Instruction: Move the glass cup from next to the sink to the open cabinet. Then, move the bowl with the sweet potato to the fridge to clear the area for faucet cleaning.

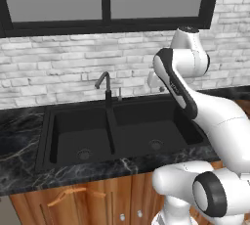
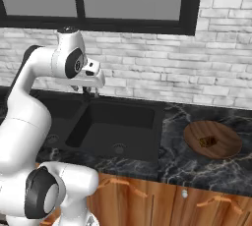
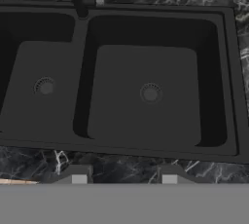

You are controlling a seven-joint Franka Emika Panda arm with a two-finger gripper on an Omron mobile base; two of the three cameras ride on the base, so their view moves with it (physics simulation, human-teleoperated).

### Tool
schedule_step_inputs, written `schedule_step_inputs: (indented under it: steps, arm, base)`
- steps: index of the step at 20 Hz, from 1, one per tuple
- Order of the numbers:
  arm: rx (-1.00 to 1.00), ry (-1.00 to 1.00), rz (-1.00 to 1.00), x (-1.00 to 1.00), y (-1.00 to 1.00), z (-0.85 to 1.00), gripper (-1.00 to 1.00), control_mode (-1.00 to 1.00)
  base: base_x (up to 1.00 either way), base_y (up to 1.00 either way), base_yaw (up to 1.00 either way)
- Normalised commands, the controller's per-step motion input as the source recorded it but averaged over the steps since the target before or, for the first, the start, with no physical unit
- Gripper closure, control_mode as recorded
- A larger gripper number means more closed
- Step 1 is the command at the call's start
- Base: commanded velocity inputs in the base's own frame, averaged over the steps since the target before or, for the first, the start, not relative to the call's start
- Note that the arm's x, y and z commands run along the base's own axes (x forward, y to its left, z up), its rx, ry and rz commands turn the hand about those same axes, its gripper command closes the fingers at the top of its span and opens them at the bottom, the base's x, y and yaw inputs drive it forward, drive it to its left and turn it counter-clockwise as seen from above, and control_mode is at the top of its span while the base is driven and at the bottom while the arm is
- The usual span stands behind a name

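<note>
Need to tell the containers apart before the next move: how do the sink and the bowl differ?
The sink is black, rectangular and deep, with two basins and round drains; the bowl is brown wood grain, round and shallow. The sink is set into the counter and holds nothing; the bowl stands on the counter to its right with a small brown lump, the sweet potato, inside. Both open upward.

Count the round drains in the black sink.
2: one round drain in the left basin and one in the right basin of the black rectangular double-basin sink; none seem hidden.

Matt black sink in glossy veined dark marble counter; dark metal faucet; wood-grain bowl; rough whitish brick wall.
</note>
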Motion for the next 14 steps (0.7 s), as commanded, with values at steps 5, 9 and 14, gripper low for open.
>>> schedule_step_inputs:
  steps: [5, 9, 14]
  arm:
    - [0.01, 0.04, 0.00, -0.05, -0.01, -0.10, -1.00, -1.00]
    - [0.03, 0.02, -0.11, -0.44, -0.28, -0.19, -1.00, 1.00]
    - [0.00, 0.00, 0.00, 0.00, 0.00, 0.00, -1.00, 1.00]
  base:
    - [0.00, 0.00, 0.00]
    - [-0.48, -0.50, -0.20]
    - [-0.18, -1.00, -0.38]
